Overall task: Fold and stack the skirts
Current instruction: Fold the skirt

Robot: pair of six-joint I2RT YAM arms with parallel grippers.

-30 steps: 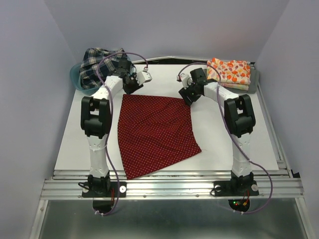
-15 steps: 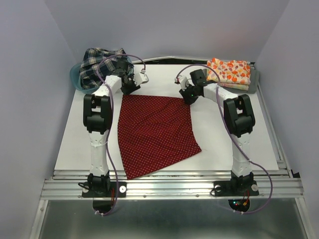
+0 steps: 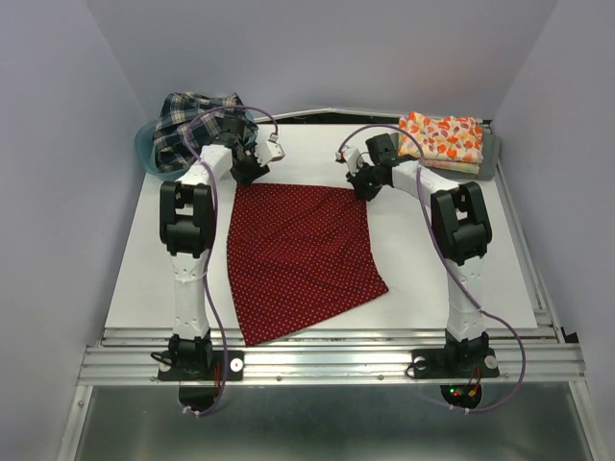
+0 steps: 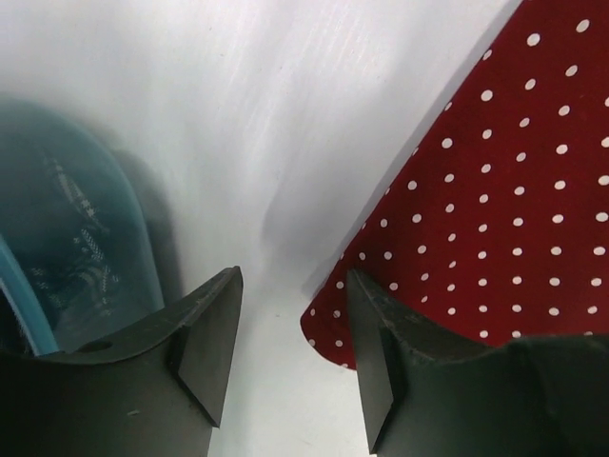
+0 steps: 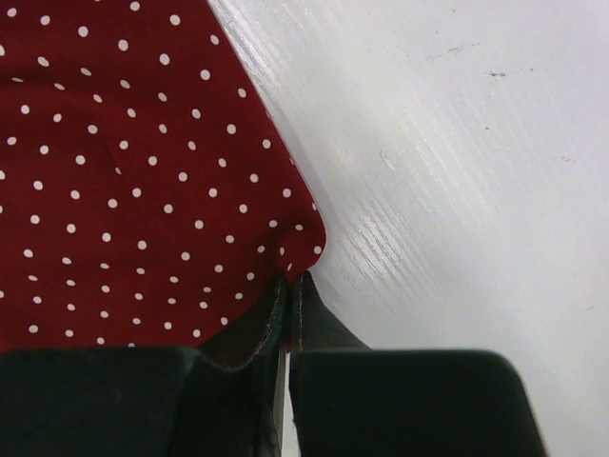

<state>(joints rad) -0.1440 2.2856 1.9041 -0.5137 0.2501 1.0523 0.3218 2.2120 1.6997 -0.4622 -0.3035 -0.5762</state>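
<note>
The dark red dotted skirt [image 3: 298,254] lies spread flat in the middle of the white table [image 3: 461,259]. My right gripper [image 3: 363,184] is at its far right corner, and the wrist view shows this gripper [image 5: 288,278] shut on the corner of the red cloth [image 5: 124,171]. My left gripper [image 3: 252,165] is at the far left corner. It stands open [image 4: 293,286], low over the table, with the tip of the red corner [image 4: 495,190] just inside its right finger. The plaid skirt [image 3: 187,125] is heaped at the back left. The floral skirt [image 3: 444,136] lies folded at the back right.
A translucent teal bin [image 3: 144,149] holds the plaid skirt, and its wall [image 4: 57,257] stands close to the left of my left gripper. Grey walls close in the table on three sides. A metal rail [image 3: 327,360] runs along the near edge.
My right gripper has closed on the red skirt's far right corner. My left gripper has opened wider and shifted slightly back and left to the far left corner. The skirt has not moved.
</note>
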